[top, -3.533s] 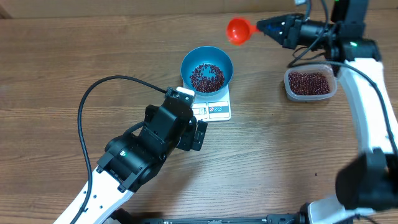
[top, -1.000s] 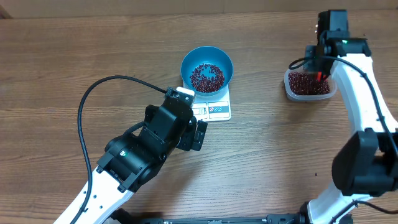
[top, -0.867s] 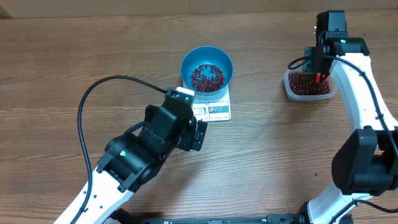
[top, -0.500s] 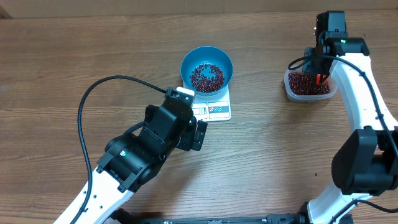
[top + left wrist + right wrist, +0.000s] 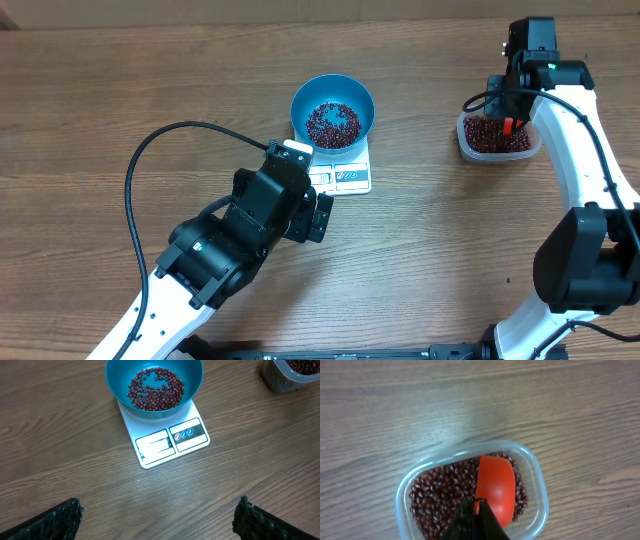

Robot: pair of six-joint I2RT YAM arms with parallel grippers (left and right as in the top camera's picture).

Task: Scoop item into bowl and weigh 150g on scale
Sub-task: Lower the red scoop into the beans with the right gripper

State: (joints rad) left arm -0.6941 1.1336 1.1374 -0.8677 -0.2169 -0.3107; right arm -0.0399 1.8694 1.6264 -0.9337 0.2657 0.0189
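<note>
Red scoop (image 5: 496, 487), earlier aloft, now among the beans (image 5: 440, 495).

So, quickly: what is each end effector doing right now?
Left end effector: open, holding nothing.
Right end effector: closed on the red scoop, which is in the clear tub.

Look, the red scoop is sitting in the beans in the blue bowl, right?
No. The red scoop is sitting in the beans in the clear plastic tub, not the blue bowl; the right wrist view shows it.
</note>
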